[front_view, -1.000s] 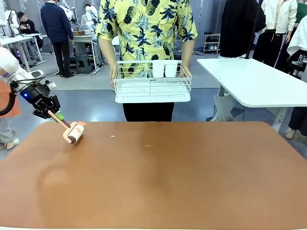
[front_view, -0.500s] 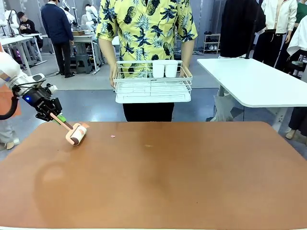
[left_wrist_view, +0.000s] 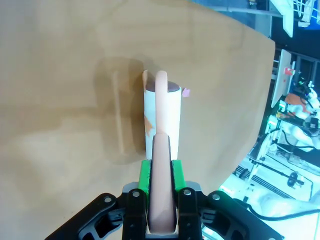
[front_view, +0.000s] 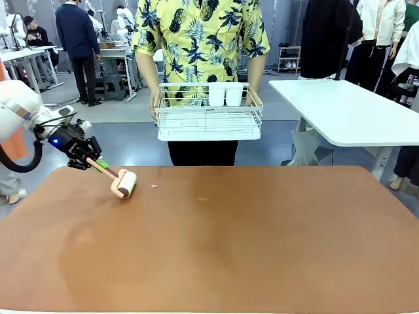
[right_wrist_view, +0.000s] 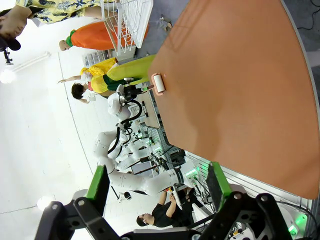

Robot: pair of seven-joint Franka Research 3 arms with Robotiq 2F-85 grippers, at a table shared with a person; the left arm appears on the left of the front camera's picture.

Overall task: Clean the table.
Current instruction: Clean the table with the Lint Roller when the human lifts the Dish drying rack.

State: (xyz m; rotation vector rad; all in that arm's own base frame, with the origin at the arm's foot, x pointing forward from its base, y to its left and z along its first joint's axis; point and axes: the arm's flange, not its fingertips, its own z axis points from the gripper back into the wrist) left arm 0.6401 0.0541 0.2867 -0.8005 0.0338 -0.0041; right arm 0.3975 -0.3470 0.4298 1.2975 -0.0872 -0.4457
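Note:
The reddish-brown table (front_view: 229, 248) spreads across the front view. My left gripper (front_view: 90, 160) is shut on the peach handle of a lint roller (front_view: 124, 184), whose white roll rests on the table's far left part. In the left wrist view the green pads (left_wrist_view: 145, 176) clamp the handle, and the lint roller (left_wrist_view: 162, 112) points away over the table (left_wrist_view: 60, 75). A small pink scrap (front_view: 153, 186) lies just right of the roll, the same pink scrap (left_wrist_view: 186, 92) beside the roller's tip. My right gripper (right_wrist_view: 157, 185) stands open with nothing between its fingers, far from the table (right_wrist_view: 240, 85).
A person at the far edge holds a white wire basket (front_view: 207, 119) with two white cups in it. A faint speck (front_view: 203, 199) lies near the table's middle. A white-topped table (front_view: 353, 111) stands at the back right.
My left gripper has carried the lint roller to the right along the far part of the table, closer to the pink scrap. The person and basket have stayed put.

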